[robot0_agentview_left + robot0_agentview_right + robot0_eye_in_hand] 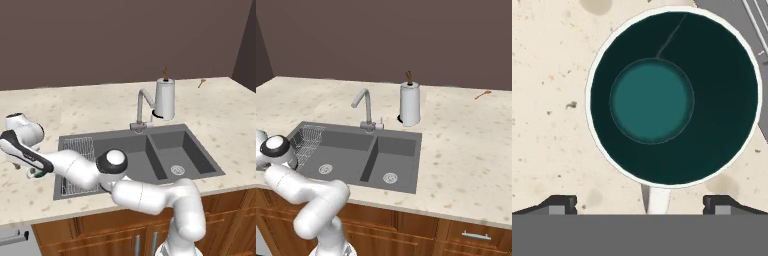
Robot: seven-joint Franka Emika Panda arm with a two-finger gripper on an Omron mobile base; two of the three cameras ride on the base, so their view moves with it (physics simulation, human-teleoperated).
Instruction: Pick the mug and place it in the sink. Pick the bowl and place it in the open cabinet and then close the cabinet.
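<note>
Seen straight from above in the hand view, the mug [652,100] has a white rim, a dark green inside and a white handle pointing toward the hand. It stands on the pale counter beside the sink's corner [724,12]. My gripper [639,204] hovers over it, open, with one fingertip on each side of the handle and nothing between them. In the left base view the gripper [31,171] hangs low over the counter left of the sink [150,145], with a sliver of the green mug [40,175] under it. The sink [372,155] has two basins. No bowl or open cabinet is in view.
A chrome tap [142,107] and a paper towel roll [165,98] stand behind the sink. A wire rack [80,150] lies in the left basin. A small wooden utensil [201,82] lies at the counter's far right. Wooden drawers [476,235] run below the counter edge.
</note>
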